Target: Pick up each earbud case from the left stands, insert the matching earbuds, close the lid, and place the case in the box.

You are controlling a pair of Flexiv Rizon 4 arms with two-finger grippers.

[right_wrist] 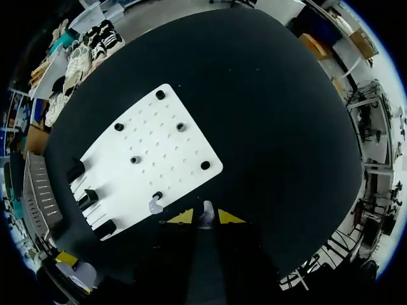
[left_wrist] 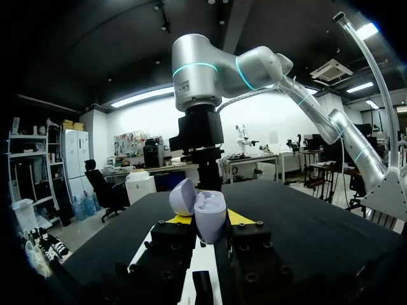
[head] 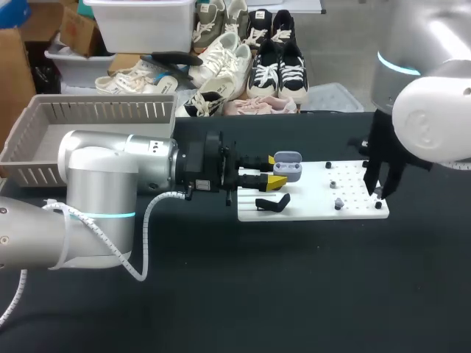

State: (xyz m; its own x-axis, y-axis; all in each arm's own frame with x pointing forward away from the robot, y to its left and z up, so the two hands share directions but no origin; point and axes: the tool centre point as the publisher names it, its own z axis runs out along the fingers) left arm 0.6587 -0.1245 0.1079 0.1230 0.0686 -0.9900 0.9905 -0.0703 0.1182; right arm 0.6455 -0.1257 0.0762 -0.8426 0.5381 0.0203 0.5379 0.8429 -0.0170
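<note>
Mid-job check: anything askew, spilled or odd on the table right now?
Nothing stands out. The open earbud case sits in the left gripper, an earbud in the right gripper, both at the white board.

The head camera sits above and behind, looking down over the whole black surface point(head: 294, 294). The left wrist camera rides low, facing level along its jaws, with the earbud case point(left_wrist: 206, 216) very near and the right arm point(left_wrist: 197, 95) ahead. The right wrist camera hangs high, facing straight down past the earbud point(right_wrist: 205, 214) in its jaws onto the white board point(right_wrist: 149, 165). The head view shares both board and case
</note>
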